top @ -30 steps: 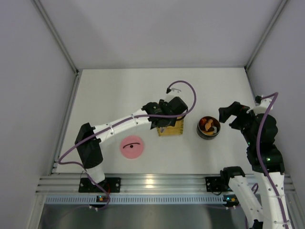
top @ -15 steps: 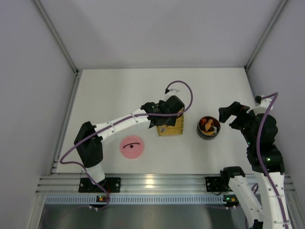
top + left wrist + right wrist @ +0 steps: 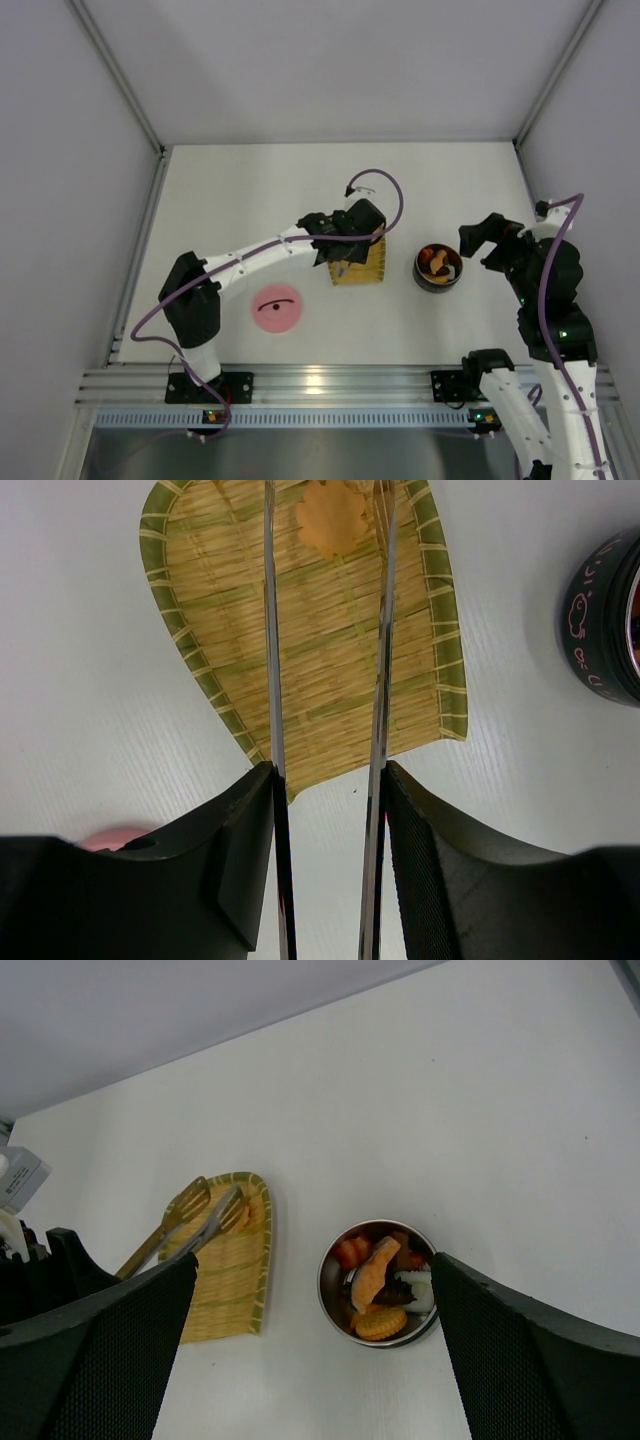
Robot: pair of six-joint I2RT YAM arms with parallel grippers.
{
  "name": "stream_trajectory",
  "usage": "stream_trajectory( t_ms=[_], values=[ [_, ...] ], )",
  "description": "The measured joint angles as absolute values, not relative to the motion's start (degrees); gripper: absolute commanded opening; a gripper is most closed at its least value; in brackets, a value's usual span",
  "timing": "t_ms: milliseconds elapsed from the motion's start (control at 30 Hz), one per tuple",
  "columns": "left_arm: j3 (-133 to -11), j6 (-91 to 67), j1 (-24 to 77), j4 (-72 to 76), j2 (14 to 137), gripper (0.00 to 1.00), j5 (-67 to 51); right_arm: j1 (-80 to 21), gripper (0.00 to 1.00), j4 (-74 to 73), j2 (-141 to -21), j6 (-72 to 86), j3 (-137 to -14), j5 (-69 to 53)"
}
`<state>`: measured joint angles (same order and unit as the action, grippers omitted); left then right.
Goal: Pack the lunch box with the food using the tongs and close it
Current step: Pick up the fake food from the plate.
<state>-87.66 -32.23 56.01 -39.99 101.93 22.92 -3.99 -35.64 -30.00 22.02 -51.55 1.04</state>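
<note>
Left gripper (image 3: 328,775): clamped on the tongs (image 3: 271,660) above the woven tray (image 3: 330,670) at mid table | orange piece (image 3: 333,518): on tray, between tong arms | lunch box (image 3: 600,630): toward table's right edge, uncovered, food (image 3: 378,1285) inside | lid (image 3: 277,308): flat toward near edge | right gripper (image 3: 315,1265): spread wide, empty, near lunch box

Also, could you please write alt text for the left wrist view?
The left gripper holds the tongs, whose two slim arms reach over a yellow woven tray, flanking an orange food piece at its far end. The dark lunch box edges in at right.
</note>
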Motion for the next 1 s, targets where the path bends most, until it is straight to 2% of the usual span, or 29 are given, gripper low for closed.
stream_trajectory(
  t_ms=[1000],
  values=[
    [-84.9,-32.2,54.1,-37.6,103.7,0.5,18.2,-4.0,0.99,-35.6,-30.2,22.0,-51.5,1.0]
  ],
)
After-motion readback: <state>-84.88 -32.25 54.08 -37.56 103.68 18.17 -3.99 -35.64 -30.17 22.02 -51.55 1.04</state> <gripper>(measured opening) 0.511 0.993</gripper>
